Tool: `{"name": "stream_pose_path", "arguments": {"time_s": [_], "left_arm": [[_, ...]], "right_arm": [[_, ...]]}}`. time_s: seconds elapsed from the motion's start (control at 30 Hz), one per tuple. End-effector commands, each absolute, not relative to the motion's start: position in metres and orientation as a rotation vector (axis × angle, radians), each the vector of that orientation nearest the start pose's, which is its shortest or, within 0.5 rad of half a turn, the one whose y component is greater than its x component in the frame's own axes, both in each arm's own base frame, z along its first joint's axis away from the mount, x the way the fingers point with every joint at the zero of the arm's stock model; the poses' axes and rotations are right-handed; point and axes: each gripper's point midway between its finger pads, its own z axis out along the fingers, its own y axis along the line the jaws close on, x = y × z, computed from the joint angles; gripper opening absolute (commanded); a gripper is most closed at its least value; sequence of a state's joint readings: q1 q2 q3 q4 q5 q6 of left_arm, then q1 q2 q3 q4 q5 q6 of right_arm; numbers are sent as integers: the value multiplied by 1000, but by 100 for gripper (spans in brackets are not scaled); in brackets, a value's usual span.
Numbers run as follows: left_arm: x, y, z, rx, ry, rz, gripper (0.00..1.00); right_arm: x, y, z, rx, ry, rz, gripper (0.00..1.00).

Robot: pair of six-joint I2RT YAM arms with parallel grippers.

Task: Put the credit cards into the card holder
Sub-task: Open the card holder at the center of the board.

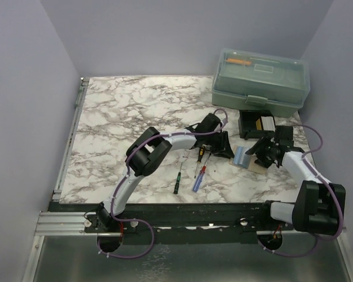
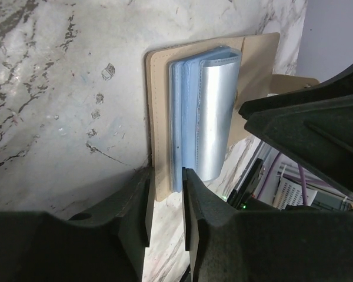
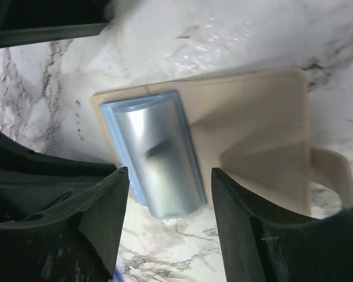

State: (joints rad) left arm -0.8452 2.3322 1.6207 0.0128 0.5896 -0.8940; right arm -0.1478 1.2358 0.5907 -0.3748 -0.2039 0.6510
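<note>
The marble-patterned table (image 1: 123, 117) fills most of the overhead view; at its far right corner stands a translucent green toolbox (image 1: 260, 79), lid down, with a small black box (image 1: 253, 124) just in front of it.

Both my arms reach to the right side of the table and meet over one spot; my left gripper (image 2: 166, 183) comes in from the left and my right gripper (image 3: 169, 173) from the right, close to each other.

The card holder (image 3: 253, 135) lies opened flat on the marble between them, tan inside facing up, its closing tab (image 3: 335, 176) sticking out past one edge; its plastic card sleeves rest on it as a bluish, silvery stack bowed upward, covering one half of the holder and leaving the other half bare.

My right jaws stand wide apart, one finger on each side of the stack's end, holding nothing; a thin strip of holder shows on one side of the stack.

My left jaws are drawn narrow, with the holder's near edge and the stack's edge sitting right at the gap between the fingertips; I cannot tell whether they pinch it.

Left of the holder, three screwdrivers lie near one another on the marble: a blue-handled one (image 1: 198, 181), a green-handled one (image 1: 177, 183), and a dark one with orange (image 1: 200, 154) beside my left wrist.
</note>
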Motion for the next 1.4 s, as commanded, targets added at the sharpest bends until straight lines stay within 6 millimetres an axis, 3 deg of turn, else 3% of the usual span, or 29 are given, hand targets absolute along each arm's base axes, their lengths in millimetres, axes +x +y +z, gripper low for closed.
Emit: {"name": "stream_pose_path", "arguments": {"time_s": [0.0, 0.17, 0.3, 0.5, 1.1, 1.37], "left_arm": [[277, -503, 45, 329, 2618, -1460, 30], [281, -496, 42, 303, 2621, -1440, 29], [281, -494, 44, 295, 2616, -1444, 28], [281, -492, 47, 292, 2611, -1445, 28], [281, -488, 49, 292, 2612, -1433, 28], [281, -488, 48, 292, 2614, -1433, 27]], "right_arm": [[272, 28, 45, 798, 2534, 376, 64], [272, 39, 41, 692, 2633, 199, 71], [272, 29, 36, 708, 2652, 32, 73], [268, 31, 23, 681, 2718, -93, 74], [279, 58, 28, 600, 2715, 81, 80], [274, 54, 16, 587, 2736, 47, 79]]}}
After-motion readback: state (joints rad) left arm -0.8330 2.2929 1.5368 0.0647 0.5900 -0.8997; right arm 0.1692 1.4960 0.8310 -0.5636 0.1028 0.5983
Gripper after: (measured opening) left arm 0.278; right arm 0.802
